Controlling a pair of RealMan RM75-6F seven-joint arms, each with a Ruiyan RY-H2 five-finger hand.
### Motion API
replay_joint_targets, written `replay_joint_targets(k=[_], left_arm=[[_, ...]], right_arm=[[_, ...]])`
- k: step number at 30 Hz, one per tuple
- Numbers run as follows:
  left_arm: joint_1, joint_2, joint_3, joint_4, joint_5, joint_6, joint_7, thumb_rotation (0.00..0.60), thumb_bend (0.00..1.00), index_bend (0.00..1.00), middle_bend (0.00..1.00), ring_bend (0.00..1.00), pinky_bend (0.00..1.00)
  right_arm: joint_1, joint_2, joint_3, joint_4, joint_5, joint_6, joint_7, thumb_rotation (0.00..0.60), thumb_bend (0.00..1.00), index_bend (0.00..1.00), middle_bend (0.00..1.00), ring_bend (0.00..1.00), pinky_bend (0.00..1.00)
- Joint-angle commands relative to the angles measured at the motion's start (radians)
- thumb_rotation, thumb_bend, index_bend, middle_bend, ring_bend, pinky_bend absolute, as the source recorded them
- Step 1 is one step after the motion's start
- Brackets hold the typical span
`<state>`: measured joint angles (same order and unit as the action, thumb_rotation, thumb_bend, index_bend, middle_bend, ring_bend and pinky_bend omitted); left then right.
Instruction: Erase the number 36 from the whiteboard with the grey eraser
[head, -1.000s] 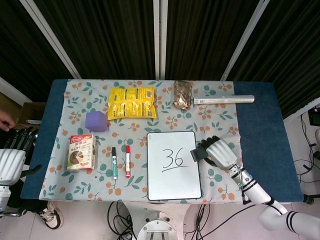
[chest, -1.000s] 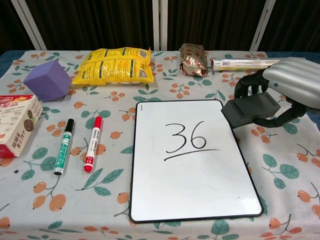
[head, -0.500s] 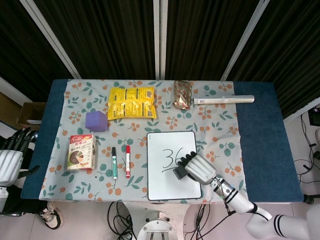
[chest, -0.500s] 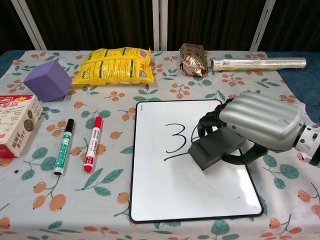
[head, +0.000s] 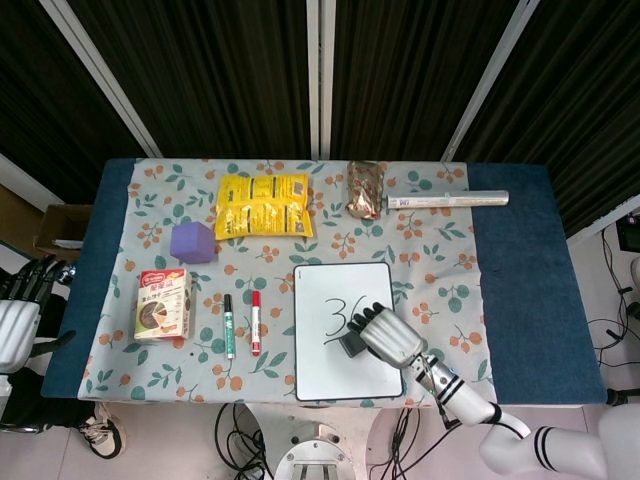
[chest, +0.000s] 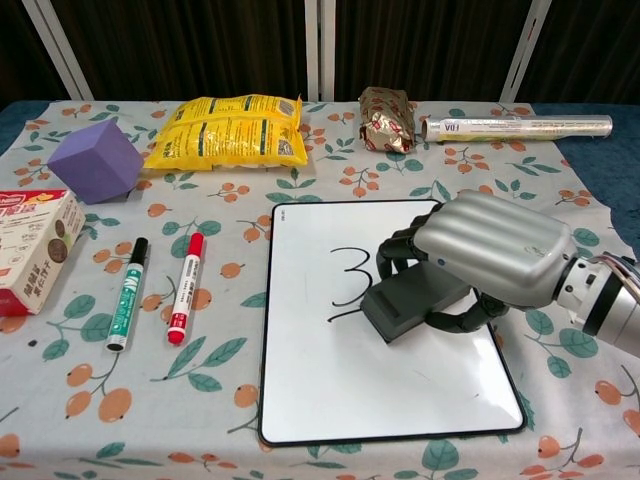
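While wiping mid-stroke, right hand clamped on grey eraser over whiteboard; 3 untouched, calling for leftward sweep.

Right hand: low over the table, back of the hand facing up, fingers curled around a grey eraser.
Right arm: reaches in from the lower right, wrist nearly level.
Left hand: at the far left edge, off the table, dark fingers pointing up, holding nothing.
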<state>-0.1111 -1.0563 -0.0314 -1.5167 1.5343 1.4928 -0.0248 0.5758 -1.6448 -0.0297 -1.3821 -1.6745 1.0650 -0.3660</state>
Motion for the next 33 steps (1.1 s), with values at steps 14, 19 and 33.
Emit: replay_joint_targets(k=[14,19,33], left_arm=[[0.010,0.006,-0.002,0.023,-0.009,0.007,-0.029,0.600,0.00,0.04,0.05,0.06,0.18],[0.009,0.004,-0.003,0.036,-0.010,0.004,-0.042,0.600,0.00,0.04,0.05,0.06,0.18],[0.009,0.011,-0.006,0.040,-0.011,0.006,-0.047,0.600,0.00,0.04,0.05,0.06,0.18]], right_arm=[[0.083,-0.105,0.096,0.104,0.085,-0.084,-0.025,0.600,0.29,0.82,0.70,0.62,0.71],[0.122,-0.149,0.131,0.150,0.123,-0.124,-0.038,0.600,0.29,0.82,0.70,0.62,0.71],[0.237,-0.269,0.215,0.288,0.215,-0.208,-0.048,0.600,0.30,0.82,0.70,0.62,0.71]])
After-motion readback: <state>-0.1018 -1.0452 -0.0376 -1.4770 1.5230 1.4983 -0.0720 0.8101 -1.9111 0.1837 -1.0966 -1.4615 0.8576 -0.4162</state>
